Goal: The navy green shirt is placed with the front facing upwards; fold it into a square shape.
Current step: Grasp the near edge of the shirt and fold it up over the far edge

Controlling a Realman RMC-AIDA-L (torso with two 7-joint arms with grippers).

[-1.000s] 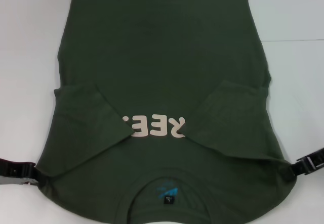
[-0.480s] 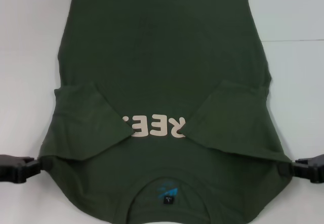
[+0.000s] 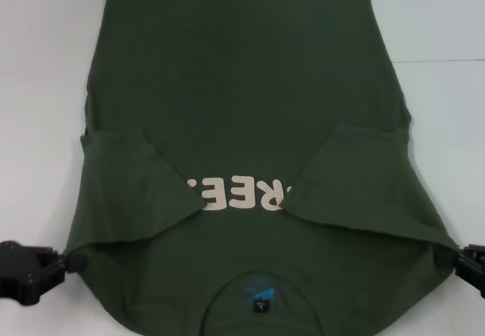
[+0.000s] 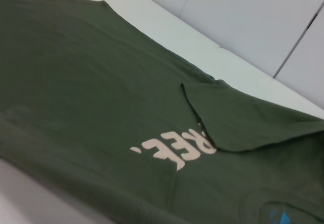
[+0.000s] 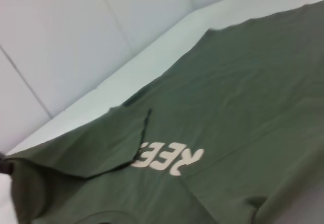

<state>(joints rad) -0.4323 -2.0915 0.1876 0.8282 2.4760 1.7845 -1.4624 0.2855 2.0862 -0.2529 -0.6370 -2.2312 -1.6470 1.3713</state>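
White desk (image 3: 447,25), one item. Our left gripper (image 3: 54,263) and right gripper (image 3: 453,259) have jaws clamped on the shoulder corners of the navy green shirt (image 3: 242,86), spread face-up, both sleeves folded inward over pale lettering (image 3: 239,194), collar nearest us.

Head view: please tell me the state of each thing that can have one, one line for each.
navy green shirt: shoulder corners lifted off the desk, front up, both sleeves folded inward over the chest lettering.
left hand: at the shirt's left shoulder edge, touching the fabric.
right hand: at the shirt's right shoulder edge, touching the fabric.
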